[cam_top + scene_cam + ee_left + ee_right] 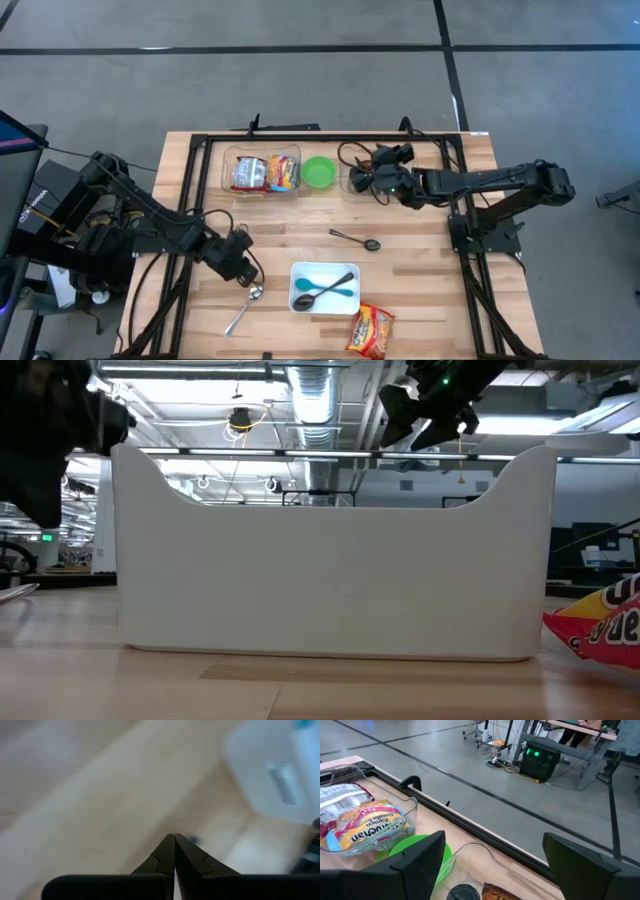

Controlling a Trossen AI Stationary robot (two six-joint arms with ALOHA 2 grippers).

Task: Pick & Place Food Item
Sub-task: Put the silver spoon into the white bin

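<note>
A red and yellow noodle packet [370, 332] lies flat on the table near its near edge; it also shows in the low view [600, 622]. More noodle packets [367, 827] lie in a clear tub [262, 172] at the far side. My right gripper [362, 175] hangs open and empty above the far side, beside a green bowl [319, 171]; its fingers stand wide apart in the right wrist view [492, 865]. My left gripper [245, 268] is shut and empty over the table's left part, just left of the white tray [325, 288]; its fingertips meet in the left wrist view [174, 839].
The white tray [330, 550] holds a blue spoon [330, 293] and a black spoon [325, 288]. A silver spoon [245, 306] lies near my left gripper. A black spoon [355, 239] lies mid-table. A black frame [330, 135] runs along the far edge.
</note>
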